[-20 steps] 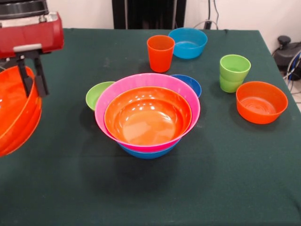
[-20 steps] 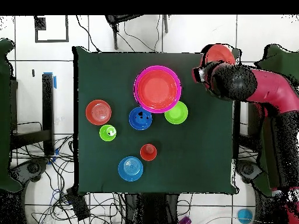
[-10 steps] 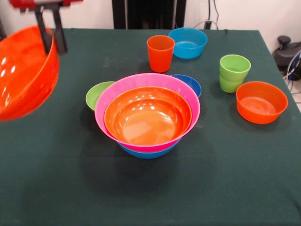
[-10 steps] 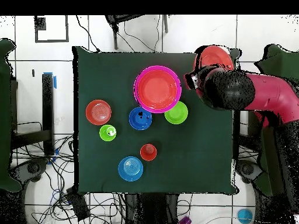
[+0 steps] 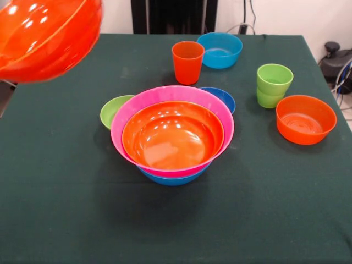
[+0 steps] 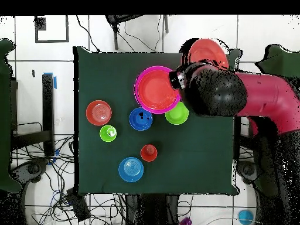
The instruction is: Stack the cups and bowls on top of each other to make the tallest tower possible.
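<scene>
A large orange bowl (image 5: 47,36) hangs tilted high above the table's left edge in the front view; the same bowl (image 6: 206,51) shows beside the arm from overhead. My gripper (image 6: 179,77) is shut on it, its fingers hidden in both views. The tower (image 5: 173,135) sits mid-table, an orange bowl nested in a pink one on a blue one. Around it stand a lime green bowl (image 5: 114,110), a dark blue bowl (image 5: 223,98), an orange cup (image 5: 187,61), a light blue bowl (image 5: 220,49), two stacked lime green cups (image 5: 273,85) and a small orange bowl (image 5: 306,118).
The red and black arm (image 6: 246,96) reaches over the table's right side in the overhead view, partly covering the tower (image 6: 153,89) and the lime green bowl (image 6: 177,114). Dark green cloth (image 5: 176,220) covers the table.
The large orange bowl has risen from the table's edge and moved up and toward the tower. The arm has swung inward over the table. Nothing else moved.
</scene>
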Tool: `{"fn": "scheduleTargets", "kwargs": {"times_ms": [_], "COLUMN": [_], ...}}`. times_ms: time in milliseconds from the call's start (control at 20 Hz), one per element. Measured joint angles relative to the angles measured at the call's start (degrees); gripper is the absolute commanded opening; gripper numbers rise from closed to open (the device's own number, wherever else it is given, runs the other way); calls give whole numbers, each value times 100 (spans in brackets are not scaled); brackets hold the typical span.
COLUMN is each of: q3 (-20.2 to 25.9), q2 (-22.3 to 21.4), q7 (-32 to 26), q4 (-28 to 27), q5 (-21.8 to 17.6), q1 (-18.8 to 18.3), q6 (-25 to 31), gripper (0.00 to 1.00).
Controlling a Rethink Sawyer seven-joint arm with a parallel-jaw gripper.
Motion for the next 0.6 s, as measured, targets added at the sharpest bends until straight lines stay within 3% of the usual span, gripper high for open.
{"fn": "scheduleTargets", "kwargs": {"times_ms": [600], "q3": [-125], "q2": [-353], "q7": [623], "q4": [624], "q5": [610], "q1": [300], "q6": [-203], "gripper": [0]}}
